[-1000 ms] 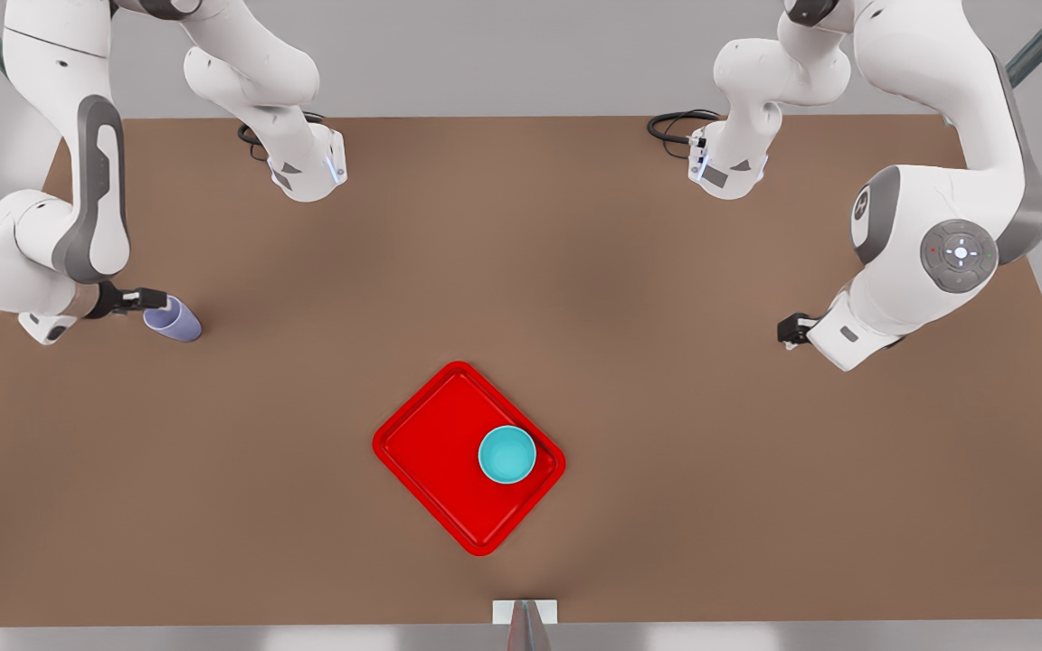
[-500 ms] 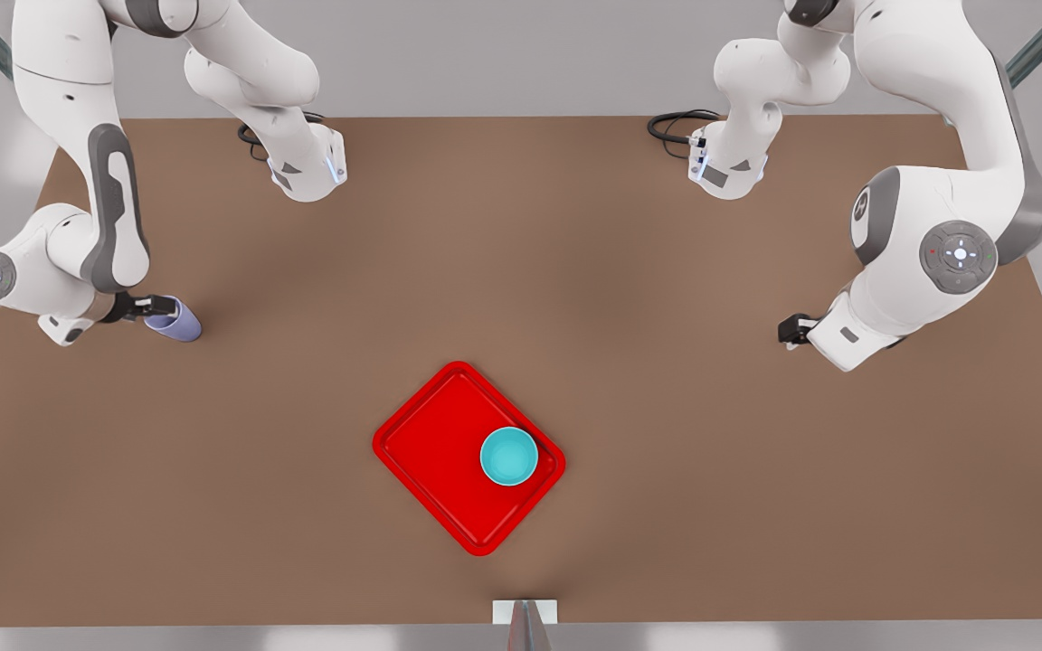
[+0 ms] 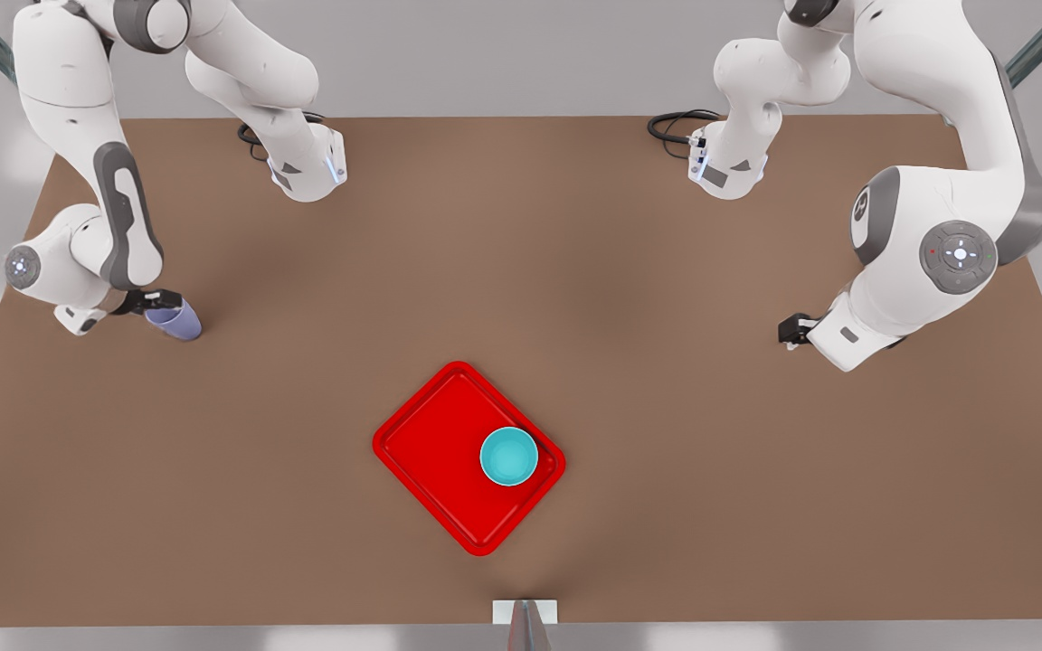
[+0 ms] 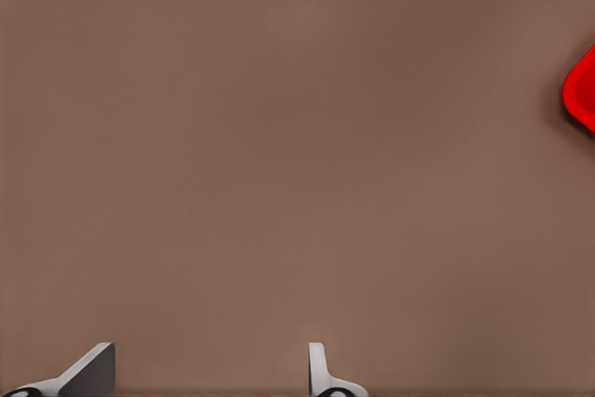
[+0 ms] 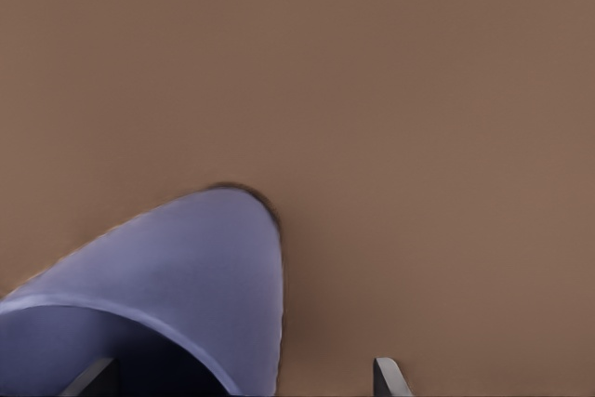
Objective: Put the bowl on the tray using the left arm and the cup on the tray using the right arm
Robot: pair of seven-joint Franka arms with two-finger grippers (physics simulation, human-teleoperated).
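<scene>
Cup [image 3: 175,322] partly hidden by right gripper [image 3: 157,299]; left gripper [image 3: 790,329] waits.

Bowl [image 3: 509,457] on tray [image 3: 431,452]; cup [image 3: 175,322] far toward the front view's left.

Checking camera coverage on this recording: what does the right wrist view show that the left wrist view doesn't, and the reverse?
Right wrist view: the lavender cup close up, with the right hand straddling its rim, one finger inside the dark mouth and the other outside, fingers apart. Left wrist view: a corner of the red tray at the frame's edge and the left hand, open over bare table. Both share the brown table.
</scene>
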